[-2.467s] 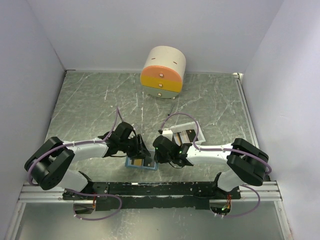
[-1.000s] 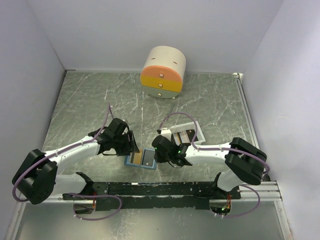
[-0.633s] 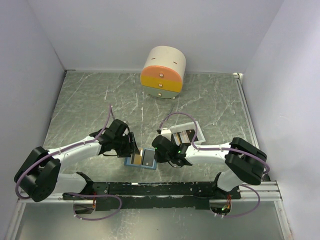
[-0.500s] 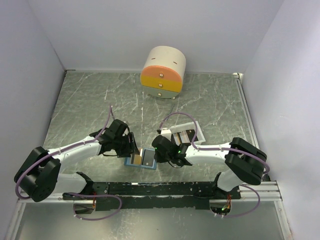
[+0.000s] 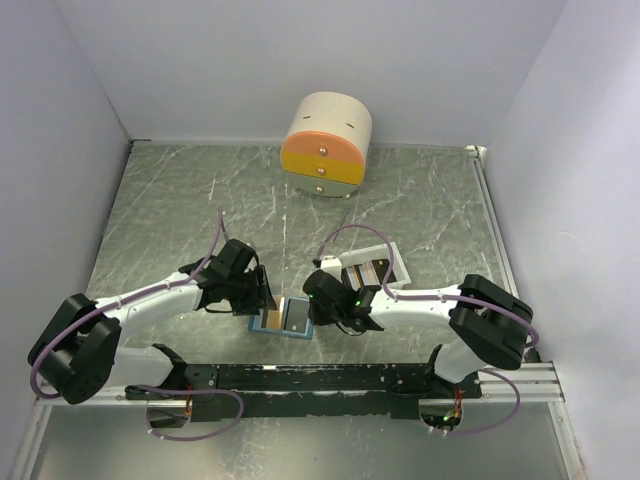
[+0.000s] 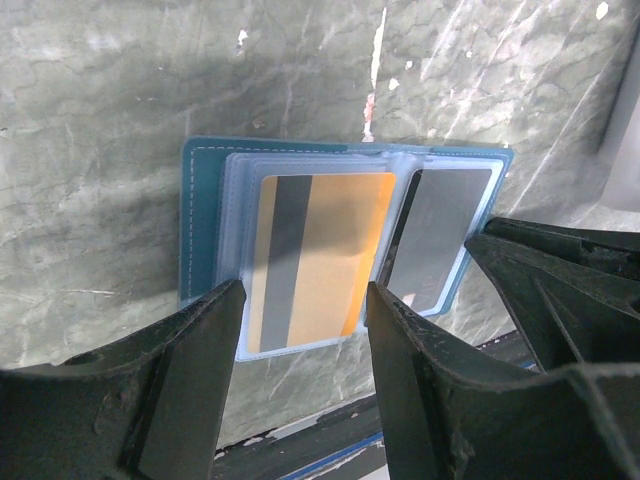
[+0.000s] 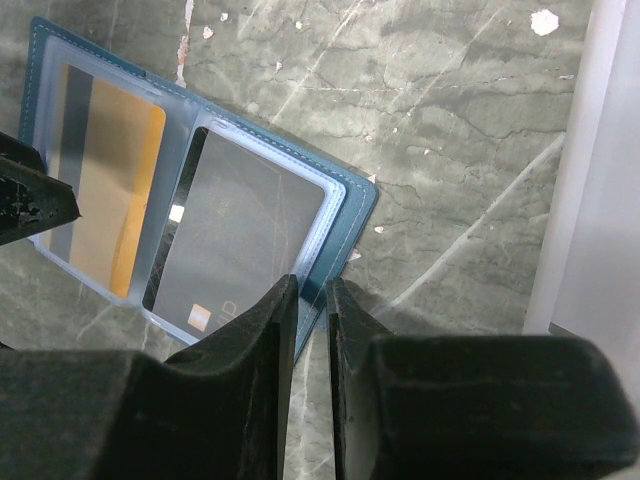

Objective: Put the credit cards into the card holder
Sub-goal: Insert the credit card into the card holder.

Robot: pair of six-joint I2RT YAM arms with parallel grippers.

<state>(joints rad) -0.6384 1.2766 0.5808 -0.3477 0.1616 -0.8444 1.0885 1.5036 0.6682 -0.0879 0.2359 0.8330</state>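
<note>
The light-blue card holder lies open on the table near the front edge, between both grippers. An orange-tan credit card with a grey stripe sits in its left clear sleeve. A dark grey card sits in its right sleeve. My left gripper hangs open just above the orange-tan card, with nothing between its fingers. My right gripper is almost closed, its tips straddling the card holder's blue right edge, which runs into the narrow gap.
A shallow white tray with dark card-like shapes stands just right of the card holder; its wall shows in the right wrist view. A round cream drawer box stands at the back. White walls close in the table.
My left gripper has drawn back to the left over the card holder's left half, uncovering the dark grey card in its sleeve. In the last second it barely moved. The right gripper stayed at the holder's edge.
</note>
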